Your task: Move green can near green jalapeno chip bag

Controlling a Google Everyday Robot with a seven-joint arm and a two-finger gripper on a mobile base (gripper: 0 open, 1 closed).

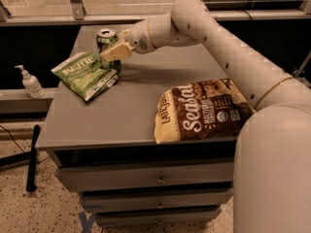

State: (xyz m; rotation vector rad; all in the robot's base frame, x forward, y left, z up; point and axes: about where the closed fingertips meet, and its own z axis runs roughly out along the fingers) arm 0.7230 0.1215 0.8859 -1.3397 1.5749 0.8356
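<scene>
**Can by the opening gripper, bag just ahead to its left**

Nearest us, the grey cabinet (121, 125) carries the large brown Sea Salt bag (199, 111) at its front right edge, well apart from the work. Further back on the left lies the green jalapeno chip bag (83, 74), flat and crinkled. A sanitizer bottle (30, 81) stands on a ledge off the cabinet's left side.

Just behind the bag's far right corner we see the green can (106, 39), upright, long axis vertical, silver top showing. The gripper (116, 51) reaches in from the right. Its fingers are opening at the can's side, with one pale finger lying across the can's front. We cannot tell whether the can's base touches the tabletop.

We judge the can already near the bag, which lies forward and left of the fingers. What remains is to move the gripper clear of the can.
</scene>
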